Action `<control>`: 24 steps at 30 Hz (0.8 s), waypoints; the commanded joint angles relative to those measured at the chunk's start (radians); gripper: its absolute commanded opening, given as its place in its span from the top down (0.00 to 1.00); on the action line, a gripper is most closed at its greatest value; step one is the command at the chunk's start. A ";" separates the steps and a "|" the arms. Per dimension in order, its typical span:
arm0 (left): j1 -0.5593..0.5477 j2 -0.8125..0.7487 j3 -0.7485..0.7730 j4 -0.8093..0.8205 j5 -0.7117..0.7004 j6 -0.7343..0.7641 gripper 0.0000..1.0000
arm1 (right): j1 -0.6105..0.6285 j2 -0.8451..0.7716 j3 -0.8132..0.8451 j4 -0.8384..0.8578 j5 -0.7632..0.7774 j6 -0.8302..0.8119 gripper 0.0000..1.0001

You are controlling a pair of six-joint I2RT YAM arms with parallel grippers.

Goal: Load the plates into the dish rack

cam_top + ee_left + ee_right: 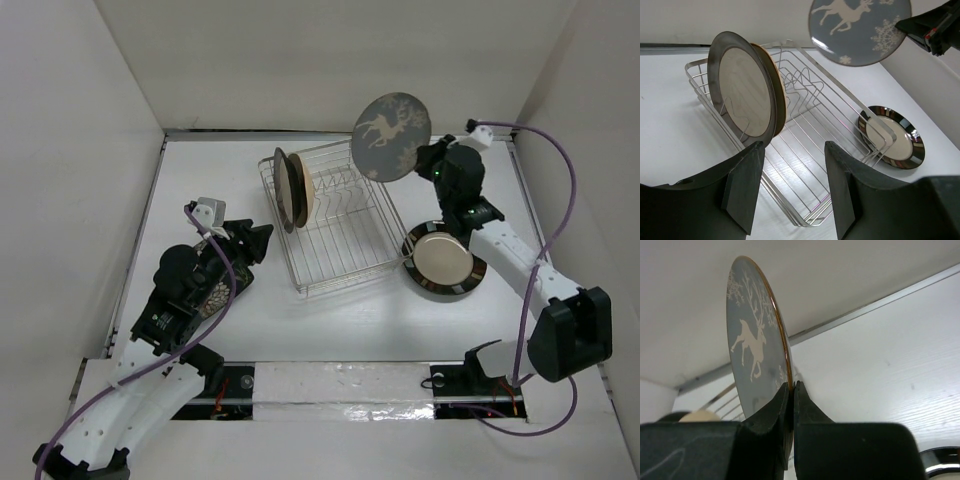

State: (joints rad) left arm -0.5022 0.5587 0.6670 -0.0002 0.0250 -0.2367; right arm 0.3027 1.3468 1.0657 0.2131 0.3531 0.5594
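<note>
The silver wire dish rack (350,240) stands mid-table. At its left end a dark-rimmed plate (284,190) and a tan plate (303,185) stand upright side by side. High above the rack's back right corner hangs the grey deer plate (392,135), with my right gripper (428,160) shut on its rim (791,386). A second dark-rimmed plate (443,262) lies flat on the table right of the rack. My left gripper (255,245) is open and empty, just left of the rack and facing it (794,146). A black floral plate (213,295) shows partly under the left arm.
White walls enclose the table on the left, back and right. In the left wrist view the rack's (815,130) middle and right prongs hold nothing. The right arm's purple cable (560,180) loops along the right wall.
</note>
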 commanded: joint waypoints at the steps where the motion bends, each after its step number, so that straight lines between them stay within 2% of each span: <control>1: 0.002 -0.017 0.003 0.042 -0.003 0.005 0.52 | 0.126 0.021 0.132 0.049 0.128 -0.084 1.00; 9: 0.002 -0.031 0.000 0.046 -0.002 0.000 0.52 | 0.324 0.179 0.306 -0.070 0.303 -0.183 1.00; 20: 0.002 -0.043 0.003 0.037 0.016 0.000 0.52 | 0.438 0.331 0.477 -0.152 0.383 -0.265 1.00; 24: 0.002 -0.042 0.000 0.039 0.021 -0.001 0.52 | 0.472 0.359 0.536 -0.144 0.489 -0.354 1.00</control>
State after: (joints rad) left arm -0.5022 0.5236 0.6670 0.0025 0.0273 -0.2371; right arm 0.7403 1.7283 1.4921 -0.0879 0.7265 0.2558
